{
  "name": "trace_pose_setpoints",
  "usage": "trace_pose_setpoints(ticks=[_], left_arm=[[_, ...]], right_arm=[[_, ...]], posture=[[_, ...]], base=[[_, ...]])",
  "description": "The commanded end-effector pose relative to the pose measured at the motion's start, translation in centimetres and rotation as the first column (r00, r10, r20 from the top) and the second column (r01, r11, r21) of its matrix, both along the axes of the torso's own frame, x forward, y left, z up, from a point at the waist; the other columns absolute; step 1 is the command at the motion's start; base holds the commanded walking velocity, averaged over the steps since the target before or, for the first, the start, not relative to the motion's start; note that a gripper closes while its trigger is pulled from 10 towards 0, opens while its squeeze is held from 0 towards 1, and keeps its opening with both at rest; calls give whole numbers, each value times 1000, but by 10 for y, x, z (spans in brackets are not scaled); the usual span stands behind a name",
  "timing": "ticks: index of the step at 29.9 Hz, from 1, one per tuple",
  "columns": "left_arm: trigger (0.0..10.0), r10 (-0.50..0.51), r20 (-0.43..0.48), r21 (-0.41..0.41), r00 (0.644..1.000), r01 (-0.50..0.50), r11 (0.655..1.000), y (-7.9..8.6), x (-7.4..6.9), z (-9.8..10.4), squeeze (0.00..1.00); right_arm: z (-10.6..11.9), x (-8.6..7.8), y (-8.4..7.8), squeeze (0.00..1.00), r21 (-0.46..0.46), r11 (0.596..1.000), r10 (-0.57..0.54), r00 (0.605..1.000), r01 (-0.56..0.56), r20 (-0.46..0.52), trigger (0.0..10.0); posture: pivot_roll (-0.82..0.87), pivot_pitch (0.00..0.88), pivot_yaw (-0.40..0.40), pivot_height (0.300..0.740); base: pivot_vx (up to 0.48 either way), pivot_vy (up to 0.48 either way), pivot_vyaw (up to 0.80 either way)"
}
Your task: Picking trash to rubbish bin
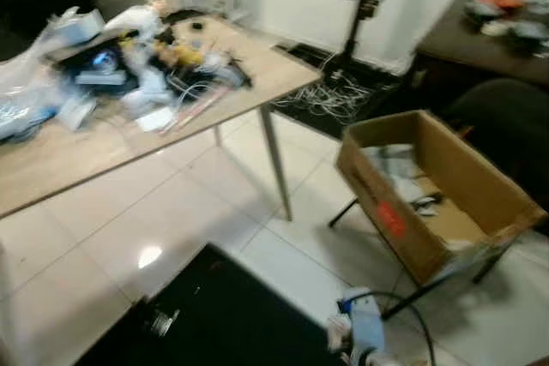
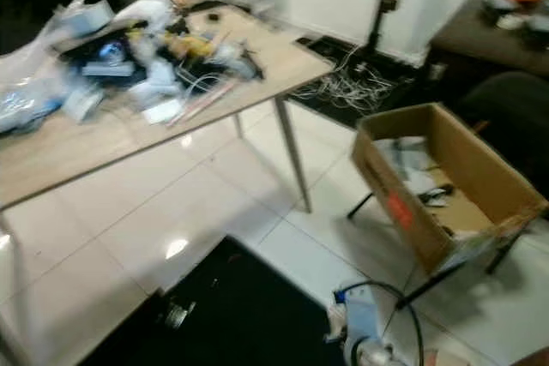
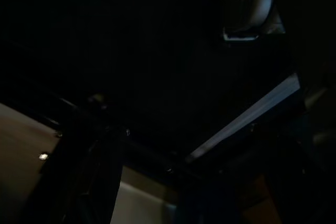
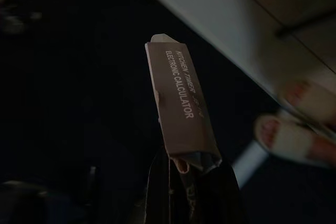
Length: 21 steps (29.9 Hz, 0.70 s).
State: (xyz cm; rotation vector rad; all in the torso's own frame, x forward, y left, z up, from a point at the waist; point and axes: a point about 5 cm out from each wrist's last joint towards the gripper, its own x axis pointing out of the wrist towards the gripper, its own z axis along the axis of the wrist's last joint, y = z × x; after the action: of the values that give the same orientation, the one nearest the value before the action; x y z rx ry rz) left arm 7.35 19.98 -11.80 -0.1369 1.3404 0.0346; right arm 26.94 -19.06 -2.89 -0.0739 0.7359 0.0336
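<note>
Right gripper (image 4: 186,182) clenched on a flat calculator box (image 4: 181,106). Left gripper's fingers too dark to tell. Cardboard box (image 1: 446,199) sits right of the cluttered wooden table (image 1: 77,156).

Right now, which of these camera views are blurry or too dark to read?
Both eye views are motion-blurred, with glare spots on the floor tiles; the left wrist view is almost black; the right wrist view is dim, yet the print on the held package is legible.

The flat carton (image 4: 181,111) reads "KITCHEN TIMER" and "ELECTRONIC CALCULATOR".
</note>
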Motion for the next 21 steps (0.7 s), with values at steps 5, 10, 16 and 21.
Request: trace_pose_setpoints(ticks=[5, 10, 16, 21], left_arm=[[10000, 19, 292, -28, 956, -11, 1000, -3, 70, 20, 0], [10000, 11, 287, -30, 958, -2, 1000, -4, 68, 19, 0], [10000, 2, 287, -44, 958, 11, 999, -6, 67, 19, 0], [10000, -2, 287, -48, 958, 16, 999, -8, 67, 18, 0]], right_arm=[[-17, -22, -5, 0, -17, 1000, -18, 996, 17, -89, 10000], [-20, -28, -8, 0, -25, 999, -23, 994, 21, -106, 10000], [-21, -30, -9, 0, -28, 999, -25, 993, 22, -112, 10000], [-21, -30, -9, 0, -30, 999, -25, 993, 22, -114, 10000]], posture=[[-66, 108, 25, 740], [-69, 109, 24, 740], [-72, 109, 25, 740], [-73, 111, 23, 740]], base=[[0, 0, 0], [0, 0, 0], [44, 0, 0], [290, 0, 0]])
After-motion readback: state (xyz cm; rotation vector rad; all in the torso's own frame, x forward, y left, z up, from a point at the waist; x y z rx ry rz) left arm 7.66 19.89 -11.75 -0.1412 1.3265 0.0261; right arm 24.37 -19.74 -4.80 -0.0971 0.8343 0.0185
